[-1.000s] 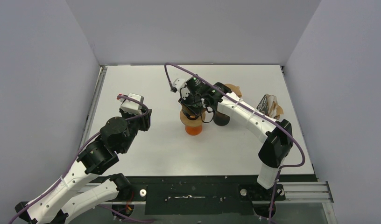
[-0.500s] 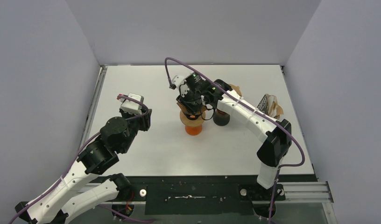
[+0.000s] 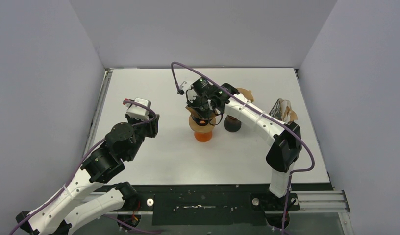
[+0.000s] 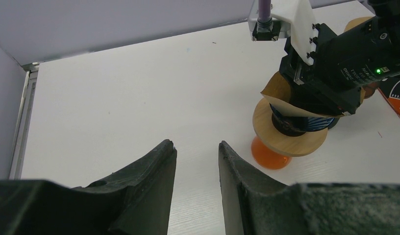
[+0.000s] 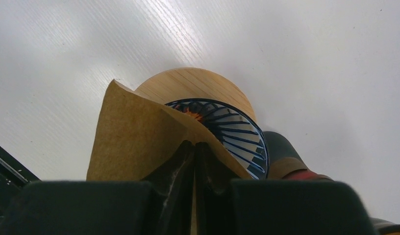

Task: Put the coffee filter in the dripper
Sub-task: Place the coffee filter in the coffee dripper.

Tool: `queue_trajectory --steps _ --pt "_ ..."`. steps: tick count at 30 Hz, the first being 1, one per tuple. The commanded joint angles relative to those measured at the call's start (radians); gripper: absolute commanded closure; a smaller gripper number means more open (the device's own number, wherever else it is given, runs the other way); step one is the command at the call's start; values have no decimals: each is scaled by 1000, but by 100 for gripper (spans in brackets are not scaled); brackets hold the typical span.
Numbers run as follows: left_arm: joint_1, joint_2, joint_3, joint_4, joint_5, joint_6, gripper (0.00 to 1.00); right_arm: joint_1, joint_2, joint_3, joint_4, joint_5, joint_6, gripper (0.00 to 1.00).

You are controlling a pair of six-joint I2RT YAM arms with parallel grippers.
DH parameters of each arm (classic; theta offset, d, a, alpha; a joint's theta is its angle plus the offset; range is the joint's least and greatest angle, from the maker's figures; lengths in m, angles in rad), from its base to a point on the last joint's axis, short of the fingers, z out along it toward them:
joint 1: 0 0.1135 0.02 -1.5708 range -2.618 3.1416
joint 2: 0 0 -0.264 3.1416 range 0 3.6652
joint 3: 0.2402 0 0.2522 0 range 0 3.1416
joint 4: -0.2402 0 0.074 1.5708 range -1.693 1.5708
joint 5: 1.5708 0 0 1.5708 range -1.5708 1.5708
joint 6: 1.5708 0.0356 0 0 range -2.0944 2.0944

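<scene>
The dripper point(image 5: 227, 128) is a blue ribbed cone in a round wooden collar point(image 4: 286, 142) on an orange base point(image 3: 203, 135), mid-table. The brown paper coffee filter point(image 5: 134, 132) hangs over the cone's left rim, partly inside it, also visible as a tan sheet point(image 4: 276, 90). My right gripper point(image 5: 194, 144) is directly above the dripper point(image 3: 202, 123), shut, with a thin strip of the filter pinched between its fingers. My left gripper point(image 4: 195, 145) hovers open and empty over bare table, left of the dripper, its arm point(image 3: 114, 142) drawn back.
A dark round object point(image 3: 232, 123) sits just right of the dripper. A stack of brown filters with a dark packet point(image 3: 282, 109) lies at the right edge, another brown piece point(image 3: 245, 93) behind the right arm. Grey walls enclose the table.
My right gripper's jaws have closed together on the filter above the dripper, and its wrist has shifted slightly back and left. The left arm has not moved.
</scene>
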Motion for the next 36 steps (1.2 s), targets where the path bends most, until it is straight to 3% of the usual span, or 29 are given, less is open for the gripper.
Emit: queue_trajectory --steps 1,23,36 --pt "5 -9 4 43 7 0 65 -3 -18 30 25 44 0 97" --pt "5 -6 4 41 6 1 65 -3 17 6 -27 -59 0 99" --pt "5 -11 4 41 5 1 65 -2 29 3 -23 -52 6 86"
